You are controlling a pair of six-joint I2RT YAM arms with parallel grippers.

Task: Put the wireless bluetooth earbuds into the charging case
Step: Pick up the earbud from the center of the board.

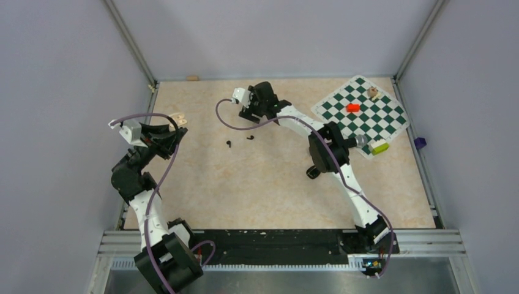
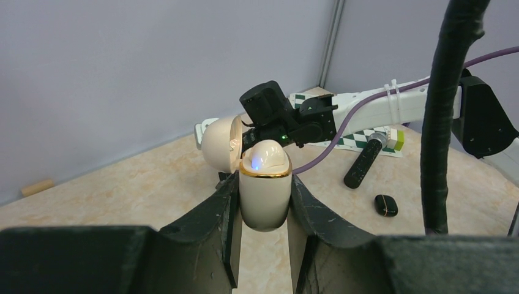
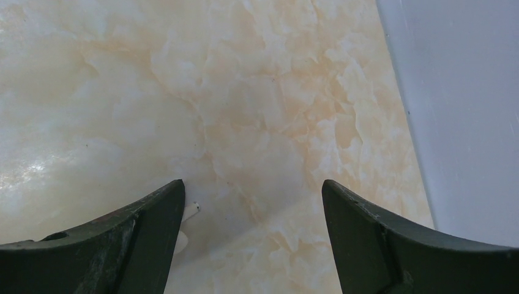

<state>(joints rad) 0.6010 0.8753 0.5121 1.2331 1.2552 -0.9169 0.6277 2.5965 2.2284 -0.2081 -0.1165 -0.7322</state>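
Observation:
My left gripper (image 2: 264, 184) is shut on an upright cream charging case (image 2: 264, 196) with a gold rim. Its lid (image 2: 217, 144) hangs open to the left and a blue light glows in its top. From above, that case (image 1: 177, 117) shows at the left side of the table. My right gripper (image 3: 251, 184) stands open just above the tabletop, nothing between its fingers. A small white earbud (image 3: 188, 212) lies against its left finger. Two black earbuds (image 1: 228, 144) (image 1: 251, 136) lie near my right gripper (image 1: 248, 115). A shut glossy black case (image 2: 385, 205) lies apart on the table.
A black cylinder with a silver tip (image 2: 364, 162) lies near the black case (image 1: 313, 173). A green chess mat (image 1: 361, 113) at the back right carries a red block (image 1: 352, 108) and a lime block (image 1: 379, 146). Walls close in the back and both sides.

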